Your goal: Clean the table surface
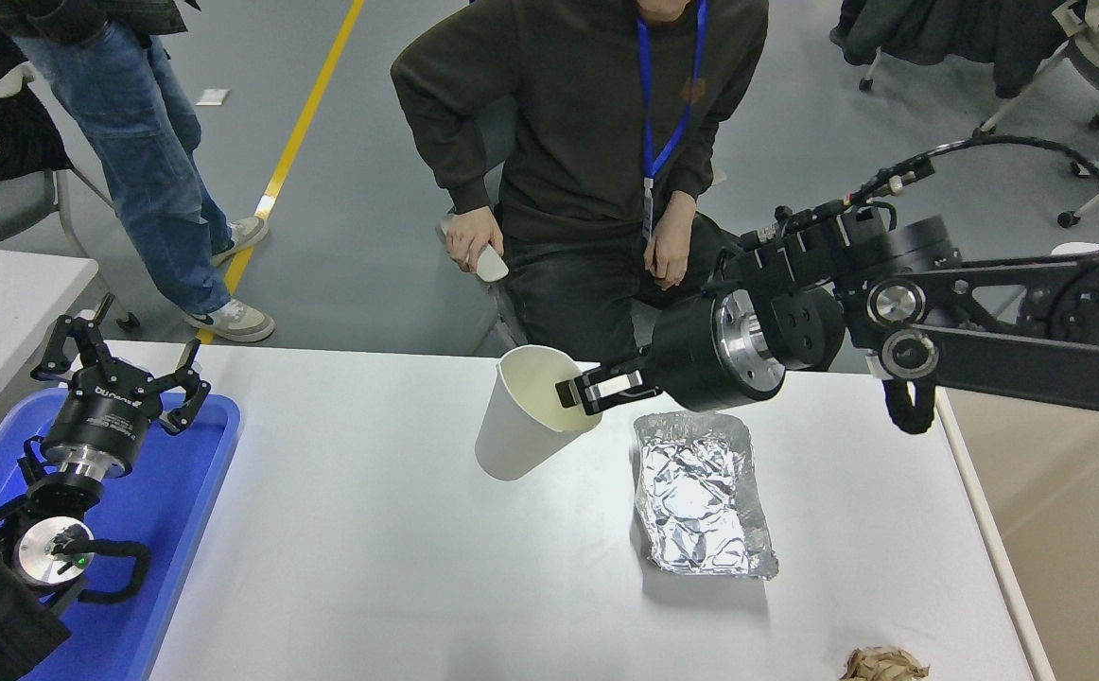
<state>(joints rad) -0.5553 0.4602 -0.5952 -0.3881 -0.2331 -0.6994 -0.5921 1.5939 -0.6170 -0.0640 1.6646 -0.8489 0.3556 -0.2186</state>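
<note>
Your right gripper (580,392) is clamped on the rim of a white paper cup (523,416), one finger inside the mouth and the other outside, w/ the cup tilted and held up off the table surface (398,549); its shadow falls on the white top below. Take the foil tray (704,492) as your landmark: the cup hangs just left of its far end, and the right arm crosses above its far edge, coming in from the right side. The tray itself lies flat on the table surface, crumpled foil inside. Near-right of the tray, at the table's front edge, sits a crumpled brown paper wad (885,663), partly cut off by the frame. Far left of the tray, your left gripper (124,364) is parked over a blue plastic tray (181,511), fingers spread apart, holding nothing. Beyond the tray's far end a person (597,142) in a dark top w/ a blue lanyard sits facing the table. Right of the tray, past the table edge, there's a beige bin (1079,549).
</note>
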